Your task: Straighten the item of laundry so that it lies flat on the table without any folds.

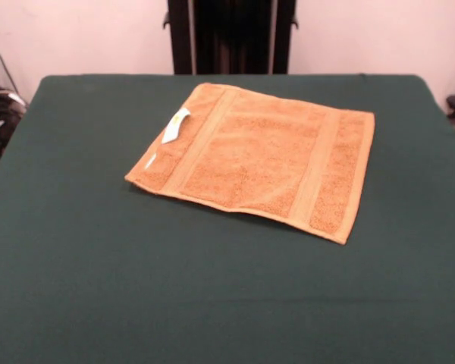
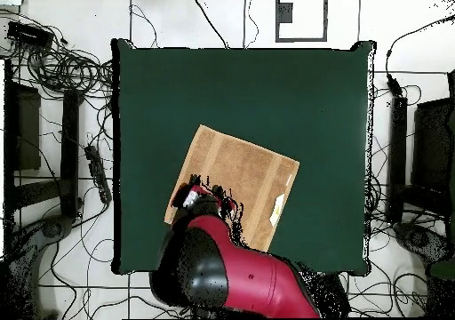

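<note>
Towel [image 1: 262, 163]: I see it spread flat, skewed, mid-bench [image 1: 212, 303], white tag [image 1: 176, 125] at its left edge.
End effector [image 2: 203, 196]: overhead, above the towel's edge; I cannot tell its state.

One towel [image 1: 262, 159] is lying on one table [image 1: 76, 250]. Two flat woven bands are running across the towel, and one white tag [image 1: 176, 125] is sitting near its left edge in the front view, with a second small white mark showing just below it on the same edge. One red and black robot arm [image 2: 233, 276] is showing in the overhead view, reaching over the table's near edge. Many cables [image 2: 67, 68] are lying on the floor around the table.
</note>
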Tool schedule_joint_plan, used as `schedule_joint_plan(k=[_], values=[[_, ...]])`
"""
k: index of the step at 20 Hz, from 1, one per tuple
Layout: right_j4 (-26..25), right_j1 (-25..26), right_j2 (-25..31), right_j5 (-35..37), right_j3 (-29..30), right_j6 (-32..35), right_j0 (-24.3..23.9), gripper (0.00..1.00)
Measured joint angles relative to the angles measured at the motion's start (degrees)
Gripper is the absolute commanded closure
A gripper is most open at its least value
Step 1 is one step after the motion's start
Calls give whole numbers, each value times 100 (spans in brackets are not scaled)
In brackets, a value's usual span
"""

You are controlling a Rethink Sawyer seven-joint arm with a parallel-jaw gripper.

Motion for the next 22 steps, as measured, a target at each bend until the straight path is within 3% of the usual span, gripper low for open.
schedule_joint_plan(k=[15, 22], values=[[-922, -487, -2, 2807, -2160, 0, -265, 0], [-987, -543, 0, 3164, -2711, 0, -317, 0]])
